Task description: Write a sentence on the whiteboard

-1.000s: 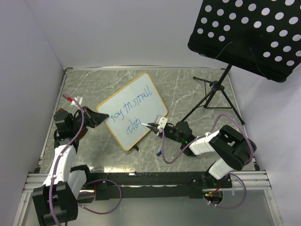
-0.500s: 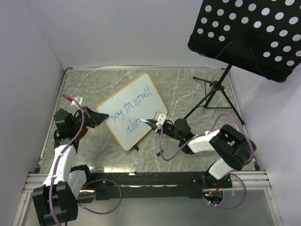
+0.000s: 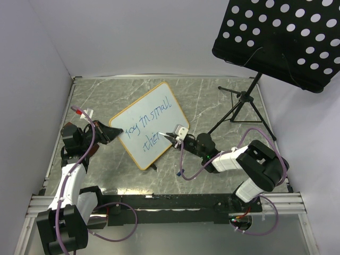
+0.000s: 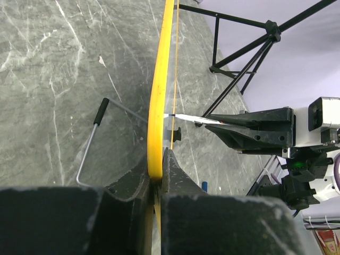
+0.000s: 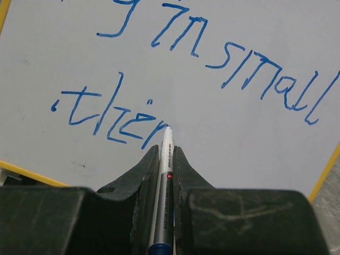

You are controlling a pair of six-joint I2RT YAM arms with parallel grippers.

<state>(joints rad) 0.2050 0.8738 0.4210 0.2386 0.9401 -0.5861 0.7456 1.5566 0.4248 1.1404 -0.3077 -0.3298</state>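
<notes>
Grey marbled tabletop carries the small white orange-framed rectangular whiteboard, tilted, near its middle. Left gripper is clamped on its left edge; right gripper is clamped on a slim white marker, tip touching line 2 of the blue handwritten sentence.

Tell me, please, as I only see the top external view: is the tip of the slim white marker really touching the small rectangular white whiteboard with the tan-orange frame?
Observer: It appears so. In the left wrist view, edge-on, the marker tip meets the whiteboard face.
Operator: Thanks. How far along is the second line?
Observer: The right wrist view shows the blue second line reading roughly "the", with the tip on the next letter's first stroke.
Operator: Is the left gripper closed on the board?
Observer: Yes, the left gripper is shut on the whiteboard's edge, as its wrist view shows.
</notes>
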